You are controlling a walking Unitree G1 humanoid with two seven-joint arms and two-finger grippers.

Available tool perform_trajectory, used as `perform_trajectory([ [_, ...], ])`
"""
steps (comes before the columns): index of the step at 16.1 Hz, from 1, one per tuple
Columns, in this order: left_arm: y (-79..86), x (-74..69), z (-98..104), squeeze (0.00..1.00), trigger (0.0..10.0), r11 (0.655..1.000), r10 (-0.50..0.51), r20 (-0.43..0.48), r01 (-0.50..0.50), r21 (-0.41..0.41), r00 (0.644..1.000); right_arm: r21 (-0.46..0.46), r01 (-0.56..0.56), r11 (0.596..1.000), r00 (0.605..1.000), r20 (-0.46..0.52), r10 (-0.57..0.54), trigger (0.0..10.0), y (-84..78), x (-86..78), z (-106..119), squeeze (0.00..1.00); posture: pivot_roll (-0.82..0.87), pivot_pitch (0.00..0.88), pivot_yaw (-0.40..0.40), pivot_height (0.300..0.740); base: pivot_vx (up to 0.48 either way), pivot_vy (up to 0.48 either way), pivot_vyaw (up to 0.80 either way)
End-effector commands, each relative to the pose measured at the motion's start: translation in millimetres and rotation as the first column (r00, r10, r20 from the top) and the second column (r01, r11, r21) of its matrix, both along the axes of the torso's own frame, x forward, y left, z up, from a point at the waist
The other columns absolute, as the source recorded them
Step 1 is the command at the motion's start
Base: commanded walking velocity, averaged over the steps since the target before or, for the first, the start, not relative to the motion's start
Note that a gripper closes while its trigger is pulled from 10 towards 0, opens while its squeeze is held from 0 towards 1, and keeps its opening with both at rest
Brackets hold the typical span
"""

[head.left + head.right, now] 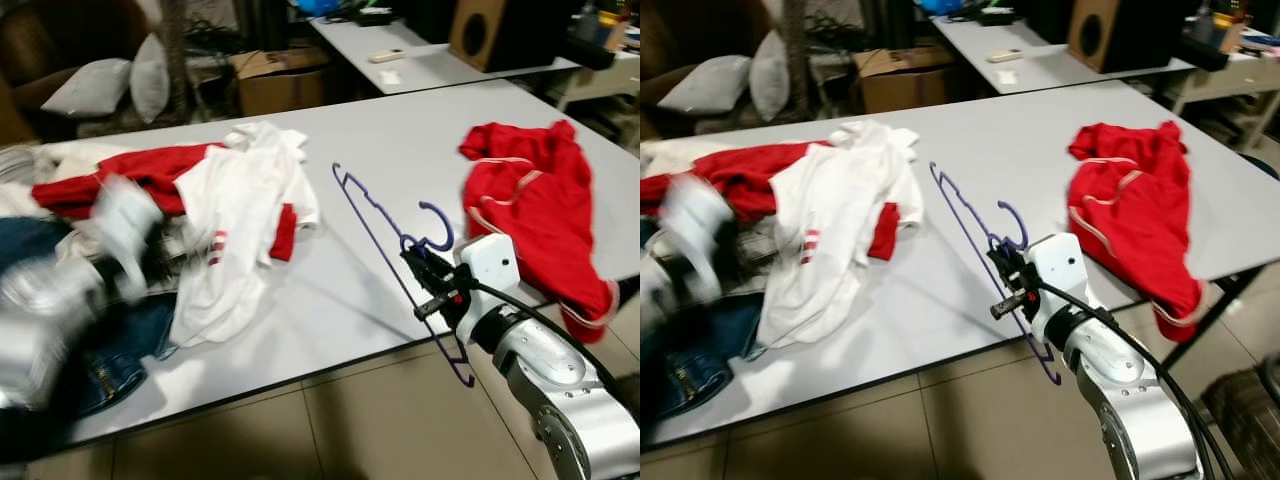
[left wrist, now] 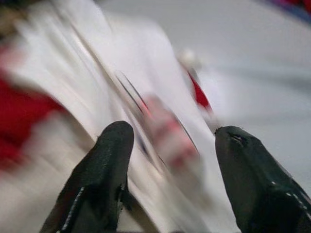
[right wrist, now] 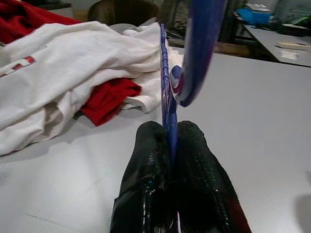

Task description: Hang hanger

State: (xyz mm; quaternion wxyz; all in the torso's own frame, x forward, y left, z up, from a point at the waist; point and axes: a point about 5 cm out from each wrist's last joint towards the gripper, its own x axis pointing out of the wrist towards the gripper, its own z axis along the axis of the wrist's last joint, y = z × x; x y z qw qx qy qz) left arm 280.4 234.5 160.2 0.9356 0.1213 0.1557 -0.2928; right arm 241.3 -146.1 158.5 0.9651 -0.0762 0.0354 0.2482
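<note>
While clamped: one hanger (image 1: 385, 232), right pincer (image 1: 428, 270)

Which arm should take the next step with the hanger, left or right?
Right. The right gripper is already shut on the purple hanger, holding it over the near edge of the white table. The left gripper is open and blurred over the white and red clothes, away from the hanger.

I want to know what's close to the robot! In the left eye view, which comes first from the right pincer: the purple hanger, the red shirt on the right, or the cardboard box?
1. Purple hanger: held in the right pincer.
2. Red shirt: on the table's right side.
3. Cardboard box: on the floor beyond the table.
</note>
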Motion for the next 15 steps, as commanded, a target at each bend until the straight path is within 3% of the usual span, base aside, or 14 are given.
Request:
perform_trajectory([
  [1,-5.9,-0.5,-2.3,0.0,10.0,0.998,-0.027,-0.012,0.028,0.052,1.0,-0.008,-0.008,1.0,1.0,0.023,0.008,10.0,0.3,-1.2,5.5,0.0,0.03,0.0,0.058,0.74,0.0,0.0,0.0],
  [3,-21.4,0.0,-31.6,0.0,10.0,0.995,-0.056,-0.079,0.062,0.077,0.995,-0.006,0.002,1.0,1.0,0.025,-0.002,10.0,1.2,-4.3,7.2,0.0,-0.02,0.0,0.081,0.74,0.0,0.0,0.0],
  [4,-24.0,2.3,-47.0,0.0,10.0,0.989,-0.056,-0.092,0.068,0.132,0.994,-0.005,0.014,1.0,1.0,0.024,-0.014,10.0,1.6,-7.9,6.9,0.0,-0.04,0.0,0.088,0.74,0.0,0.0,0.0],
  [5,-24.0,3.0,-50.6,0.0,10.0,0.987,-0.054,-0.094,0.067,0.147,0.994,-0.005,0.017,1.0,1.0,0.023,-0.017,10.0,1.8,-8.9,6.7,0.0,-0.05,0.0,0.09,0.74,0.0,0.0,0.0],
  [6,-23.8,6.1,-57.2,0.0,7.0,0.984,-0.026,-0.094,0.042,0.171,0.995,-0.002,0.023,1.0,1.0,0.019,-0.023,10.0,2.4,-11.4,6.1,0.0,-0.06,0.0,0.09,0.74,0.0,0.0,0.0],
  [7,-23.3,10.1,-60.4,0.0,0.0,0.981,0.006,-0.076,0.009,0.193,0.997,-0.008,0.018,1.0,1.0,0.003,-0.018,10.0,4.0,-14.2,3.9,0.0,-0.07,0.0,0.089,0.74,0.0,0.0,0.0],
  [9,-23.2,10.3,-63.2,0.0,0.0,0.983,0.039,-0.047,-0.03,0.181,0.998,-0.056,0.015,0.998,0.999,-0.032,-0.016,10.0,4.8,-19.2,-4.4,0.0,-0.09,0.0,0.087,0.74,0.0,0.0,0.0],
  [12,-28.0,7.7,-64.4,0.0,0.0,0.992,0.108,0.006,-0.108,0.06,0.994,-0.09,0.125,0.988,0.989,-0.067,-0.131,10.0,-9.1,-15.8,-14.2,0.0,-0.09,0.0,0.073,0.74,0.0,0.0,0.0],
  [15,-31.2,4.0,-60.9,0.0,0.0,0.993,0.119,0.042,-0.12,-0.001,0.992,-0.104,0.176,0.979,0.98,-0.071,-0.184,10.0,-16.7,-14.0,-18.3,0.0,-0.07,0.0,0.06,0.74,0.0,0.0,0.0],
])
